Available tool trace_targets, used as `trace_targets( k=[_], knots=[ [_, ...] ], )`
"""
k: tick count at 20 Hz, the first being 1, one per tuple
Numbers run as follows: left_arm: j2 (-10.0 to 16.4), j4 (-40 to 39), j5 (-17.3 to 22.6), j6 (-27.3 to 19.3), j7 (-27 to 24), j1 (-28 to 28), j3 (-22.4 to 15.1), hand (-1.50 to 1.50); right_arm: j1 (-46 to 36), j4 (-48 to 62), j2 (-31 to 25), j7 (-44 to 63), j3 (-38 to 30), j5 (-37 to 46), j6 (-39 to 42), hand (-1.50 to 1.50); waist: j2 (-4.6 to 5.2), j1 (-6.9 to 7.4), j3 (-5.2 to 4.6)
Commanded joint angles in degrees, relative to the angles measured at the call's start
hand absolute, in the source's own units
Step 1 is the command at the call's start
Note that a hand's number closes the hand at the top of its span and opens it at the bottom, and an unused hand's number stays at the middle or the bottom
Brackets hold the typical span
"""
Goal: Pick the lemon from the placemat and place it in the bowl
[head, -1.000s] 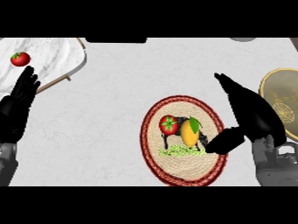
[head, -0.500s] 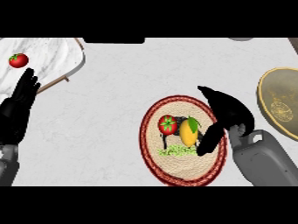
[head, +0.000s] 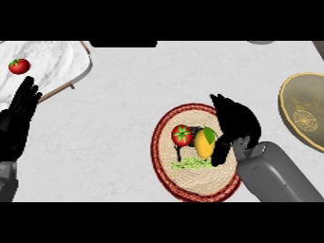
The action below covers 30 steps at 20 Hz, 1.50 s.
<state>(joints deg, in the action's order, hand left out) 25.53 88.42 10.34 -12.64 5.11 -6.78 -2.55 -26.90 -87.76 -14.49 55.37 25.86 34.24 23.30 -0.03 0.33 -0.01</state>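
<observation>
Black right hand has moved in beside the lemon, fingers still released

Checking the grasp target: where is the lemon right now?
In the head view, the lemon lies on the round placemat right of centre, between a tomato and the right hand.

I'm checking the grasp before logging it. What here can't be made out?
Head view:
Right side of the yellow lemon: hidden by the right robot hand, so contact is unclear.
Wide golden bowl: far side cut off by the right edge.
Green patch on the round woven placemat: too small to identify.
</observation>
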Motion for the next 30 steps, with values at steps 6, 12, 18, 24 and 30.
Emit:
trace_targets(
  k=[6,12,18,24,30],
  knots=[
    [-3.74,-1.64,-3.49,1.47,0.15,-0.37,0.63,0.0,5.84,5.53,5.51,-1.97,0.6,6.67,-2.15,-1.5,0.05,-0.26,0.01],
    [-4.58,-2.63,-4.73,4.13,-1.36,-0.33,4.04,0.0,9.27,3.33,4.64,-4.57,-2.46,8.79,0.5,-1.5,0.02,-0.37,0.0],
    [-6.56,-4.35,-7.22,3.63,1.95,-5.11,4.74,0.0,4.68,14.32,8.92,-8.72,-4.5,14.26,-4.93,-1.5,0.11,-0.3,0.01],
    [-7.22,4.55,-6.48,6.83,2.66,2.6,6.65,0.0,5.51,15.17,11.29,-8.42,-7.94,14.14,-2.56,-1.5,0.01,-0.03,0.02],
    [-7.54,2.68,-8.57,6.73,3.68,-1.44,6.54,0.0,4.79,22.22,12.79,-17.93,-6.53,16.24,-8.35,1.5,0.06,-0.1,0.03]
  ],
)
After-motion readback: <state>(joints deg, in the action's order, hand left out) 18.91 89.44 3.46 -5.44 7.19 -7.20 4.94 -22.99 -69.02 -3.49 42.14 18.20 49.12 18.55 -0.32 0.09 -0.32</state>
